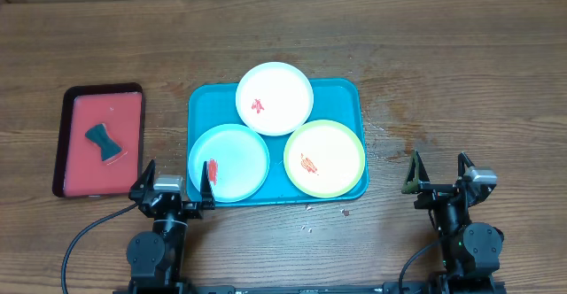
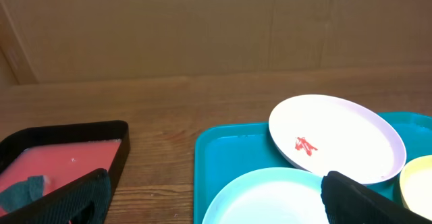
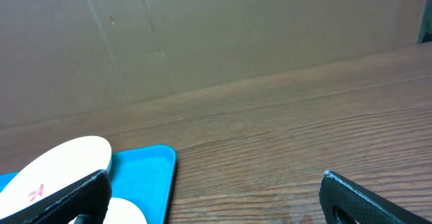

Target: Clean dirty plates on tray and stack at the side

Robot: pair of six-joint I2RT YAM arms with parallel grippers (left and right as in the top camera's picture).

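The turquoise tray (image 1: 347, 93) sits mid-table with three plates on it. The white plate (image 1: 275, 98) at the back has a red smear. The light blue plate (image 1: 229, 162) at front left has a red smear near its left edge. The yellow-green plate (image 1: 324, 158) at front right has an orange smear. My left gripper (image 1: 175, 183) is open and empty, raised at the tray's front left corner. My right gripper (image 1: 438, 174) is open and empty, right of the tray. The left wrist view shows the white plate (image 2: 337, 137), the light blue plate (image 2: 270, 197) and the tray (image 2: 223, 150).
A smaller dark-rimmed red tray (image 1: 99, 139) lies at the left with a dark teal sponge (image 1: 105, 143) on it. The right wrist view shows the turquoise tray's corner (image 3: 145, 166), the white plate (image 3: 61, 163) and bare wood to the right. A cardboard wall stands behind the table.
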